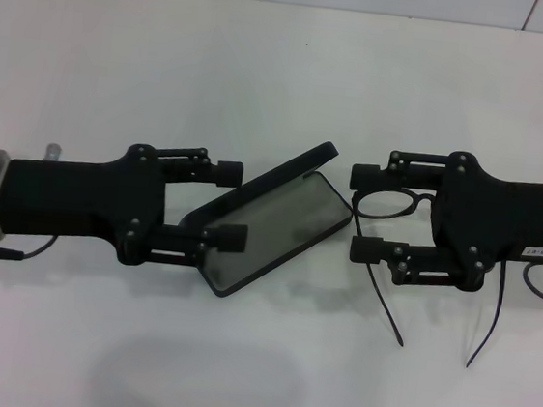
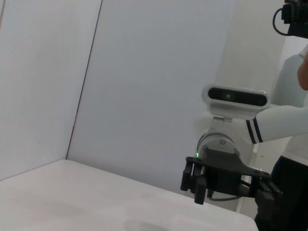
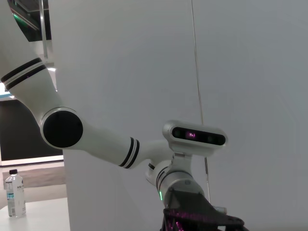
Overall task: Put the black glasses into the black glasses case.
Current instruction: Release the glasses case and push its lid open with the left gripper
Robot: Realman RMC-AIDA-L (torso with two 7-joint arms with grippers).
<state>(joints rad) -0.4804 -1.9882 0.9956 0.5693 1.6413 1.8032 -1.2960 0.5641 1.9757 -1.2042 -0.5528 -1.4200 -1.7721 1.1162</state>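
On the head view your left tool point(image 1: 230, 206) reaches in from the left over the white table point(image 1: 285, 79), its fingers point(image 1: 221, 239) spread apart. The nearer finger lies over the near-left part of the black glasses case point(image 1: 279, 226), and the farther finger sits just off the case's raised lid; you cannot tell from here whether either finger actually touches it. The case lies open in the middle of the table, set at a slant, its greyish lining facing up and its lid standing along the far edge.

Your right tool point(image 1: 363, 209) comes in from the right, just beside the case's right end, with its fingers also set apart. The black glasses point(image 1: 390, 203) lie on the table, well below those fingers: one oval lens shows in the gap, the rest of the front hides behind the tool body, and two slim temple arms trail down toward you, past the nearer finger. The fingers do not press on the frame. The glasses are outside the case, close to its right end.

The left wrist view shows the right tool point(image 2: 195, 182) across the table edge.
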